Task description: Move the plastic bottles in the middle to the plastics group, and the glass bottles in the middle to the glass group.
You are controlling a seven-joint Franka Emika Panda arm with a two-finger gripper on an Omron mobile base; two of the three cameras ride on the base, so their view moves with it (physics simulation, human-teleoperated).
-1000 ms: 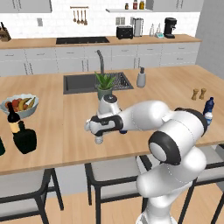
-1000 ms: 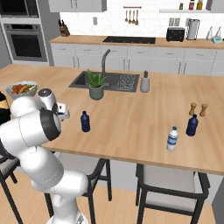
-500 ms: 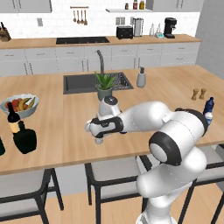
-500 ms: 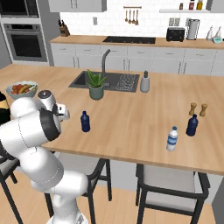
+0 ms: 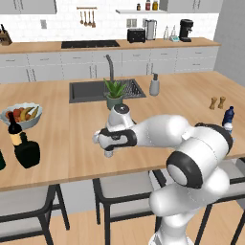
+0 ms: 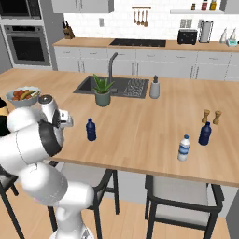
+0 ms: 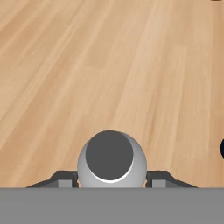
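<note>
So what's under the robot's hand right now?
A small grey bottle sits between the hand's fingers, top toward the camera, wooden counter beneath. Its lower body is hidden.

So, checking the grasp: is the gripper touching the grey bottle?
Cannot tell. Hand view: the fingers flank the grey bottle, whose bulge could hide a gap.

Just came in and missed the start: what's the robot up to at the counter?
It is sorting bottles on the wooden island. Its gripper is down over a small grey bottle with a grey cap, one finger either side of it. A navy bottle waits mid-counter. The black flask stands by the wine bottle, near the fruit bowl.
</note>
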